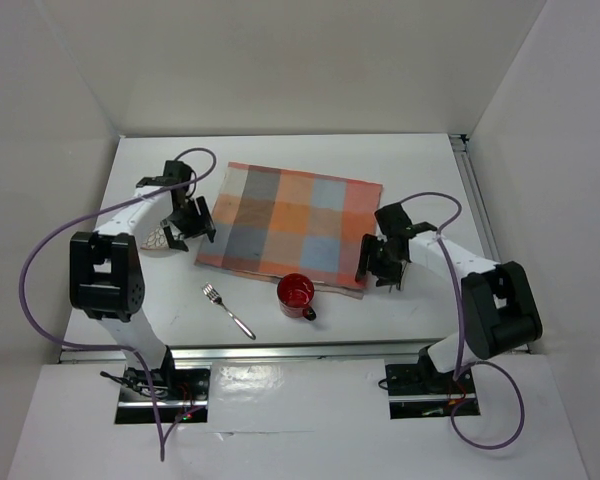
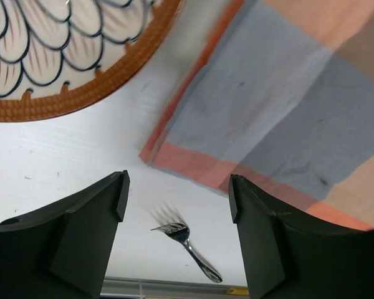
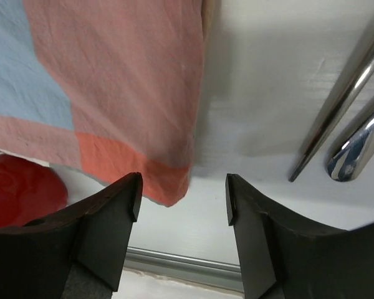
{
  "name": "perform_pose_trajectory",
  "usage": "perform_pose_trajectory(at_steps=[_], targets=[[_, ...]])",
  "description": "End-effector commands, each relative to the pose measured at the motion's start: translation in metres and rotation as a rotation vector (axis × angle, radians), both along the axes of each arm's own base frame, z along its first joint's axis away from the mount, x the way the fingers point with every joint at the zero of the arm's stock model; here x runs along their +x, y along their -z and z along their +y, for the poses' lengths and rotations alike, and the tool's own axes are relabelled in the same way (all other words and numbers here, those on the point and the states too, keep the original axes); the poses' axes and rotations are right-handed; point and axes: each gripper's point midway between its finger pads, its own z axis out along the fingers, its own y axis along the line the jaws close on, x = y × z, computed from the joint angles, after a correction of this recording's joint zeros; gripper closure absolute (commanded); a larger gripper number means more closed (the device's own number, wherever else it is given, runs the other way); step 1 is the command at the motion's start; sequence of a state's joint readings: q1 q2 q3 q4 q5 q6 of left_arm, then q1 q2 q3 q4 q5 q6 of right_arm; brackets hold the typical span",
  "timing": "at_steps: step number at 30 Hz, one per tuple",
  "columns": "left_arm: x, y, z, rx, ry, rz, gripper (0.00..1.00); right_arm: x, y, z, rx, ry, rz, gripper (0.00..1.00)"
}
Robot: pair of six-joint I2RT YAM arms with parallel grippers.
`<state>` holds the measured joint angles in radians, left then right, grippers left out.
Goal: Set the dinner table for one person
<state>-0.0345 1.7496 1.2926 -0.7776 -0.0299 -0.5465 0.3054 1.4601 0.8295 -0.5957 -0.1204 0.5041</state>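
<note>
The matte white dinner table (image 1: 420, 165) carries everything; the soft checked cloth mat (image 1: 290, 215) lies flat in its middle. I think the checked cloth mat comes first: pinch its near left corner with your left gripper (image 2: 177, 199), spread and empty like the right gripper (image 3: 182, 199), and keep it level. The red mug (image 1: 296, 295) and thin steel fork (image 1: 228, 310) lie near the mat's near edge.

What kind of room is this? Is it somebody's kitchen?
Probably not; it looks like a robot test booth. Plain white walls box in the table with metal rails, and a left arm and right arm with purple cables are bolted at its edge.
</note>
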Motion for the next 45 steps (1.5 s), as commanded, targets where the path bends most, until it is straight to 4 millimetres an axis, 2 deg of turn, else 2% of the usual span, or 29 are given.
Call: perform_pose_trajectory(at_steps=[1, 3, 6, 7, 8, 10, 11, 13, 14, 15, 16, 19, 20, 21, 23, 25, 32, 35, 37, 38, 39, 40, 41, 42, 43, 45], targets=[[0.018, -0.021, -0.009, 0.039, 0.075, -0.077, 0.18, 0.015, -0.004, 0.009, 0.020, 0.001, -0.017, 0.32], [0.023, -0.016, -0.014, 0.042, 0.100, -0.066, 0.25, 0.018, 0.001, 0.014, 0.043, 0.005, -0.009, 0.32], [0.027, 0.010, -0.020, 0.033, 0.113, -0.026, 0.36, 0.019, 0.015, 0.020, 0.067, 0.019, 0.017, 0.36], [0.029, 0.021, -0.020, 0.034, 0.113, -0.008, 0.43, 0.020, 0.021, 0.021, 0.064, 0.020, 0.027, 0.40], [0.027, 0.029, -0.022, 0.023, 0.117, 0.006, 0.46, 0.019, 0.024, 0.021, 0.063, 0.029, 0.040, 0.43], [0.025, 0.037, -0.024, 0.010, 0.120, 0.030, 0.48, 0.027, 0.024, 0.018, 0.041, 0.038, 0.019, 0.59], [0.024, 0.037, -0.026, 0.002, 0.123, 0.030, 0.48, 0.035, 0.025, 0.010, 0.006, 0.063, 0.003, 0.79], [0.025, 0.040, -0.029, -0.013, 0.126, 0.034, 0.48, 0.057, 0.019, -0.001, -0.021, 0.082, -0.040, 0.93], [0.025, 0.040, -0.032, -0.013, 0.136, 0.034, 0.48, 0.066, 0.018, -0.013, -0.036, 0.111, -0.051, 0.99], [0.021, 0.043, -0.034, -0.023, 0.138, 0.045, 0.48, 0.072, 0.022, -0.019, -0.052, 0.118, -0.046, 1.00], [0.020, 0.043, -0.038, -0.023, 0.150, 0.046, 0.48, 0.086, 0.016, -0.024, -0.061, 0.128, -0.074, 1.00], [0.016, 0.045, -0.041, -0.022, 0.160, 0.055, 0.48, 0.100, 0.021, -0.039, -0.090, 0.140, -0.074, 1.00], [0.013, 0.048, -0.041, -0.022, 0.159, 0.064, 0.48, 0.107, 0.018, -0.036, -0.079, 0.121, -0.087, 1.00], [0.013, 0.048, -0.041, -0.022, 0.159, 0.064, 0.48, 0.105, 0.023, -0.035, -0.077, 0.105, -0.072, 1.00], [0.014, 0.045, -0.039, -0.013, 0.157, 0.054, 0.48, 0.114, 0.014, -0.032, -0.063, 0.094, -0.098, 1.00], [0.013, 0.042, -0.039, -0.013, 0.157, 0.054, 0.48, 0.113, 0.010, -0.026, -0.034, 0.083, -0.103, 1.00], [0.007, 0.047, -0.037, -0.003, 0.155, 0.081, 0.49, 0.081, 0.014, -0.032, -0.040, 0.082, -0.070, 1.00], [0.008, 0.043, -0.038, 0.006, 0.162, 0.067, 0.49, 0.080, -0.004, -0.029, -0.015, 0.076, -0.103, 1.00], [0.010, 0.031, -0.035, 0.024, 0.157, 0.048, 0.49, 0.087, -0.026, -0.027, -0.004, 0.077, -0.155, 1.00], [0.011, 0.029, -0.035, 0.024, 0.157, 0.048, 0.49, 0.084, -0.031, -0.028, -0.006, 0.076, -0.145, 0.99], [0.012, 0.026, -0.033, 0.036, 0.154, 0.045, 0.45, 0.089, -0.042, -0.030, -0.017, 0.083, -0.167, 0.88], [0.019, 0.015, -0.034, 0.034, 0.154, 0.018, 0.43, 0.091, -0.049, -0.033, -0.031, 0.090, -0.178, 0.67], [0.018, 0.012, -0.034, 0.034, 0.154, 0.022, 0.41, 0.089, -0.057, -0.039, -0.061, 0.104, -0.184, 0.28], [0.024, 0.000, -0.035, 0.032, 0.154, -0.008, 0.40, 0.097, -0.072, -0.041, -0.072, 0.114, -0.220, 0.18], [0.028, -0.012, -0.036, 0.030, 0.153, -0.043, 0.40, 0.100, -0.082, -0.043, -0.083, 0.113, -0.243, 0.12], [0.029, -0.029, -0.036, 0.029, 0.153, -0.066, 0.34, 0.107, -0.111, -0.041, -0.062, 0.104, -0.312, 0.07]])
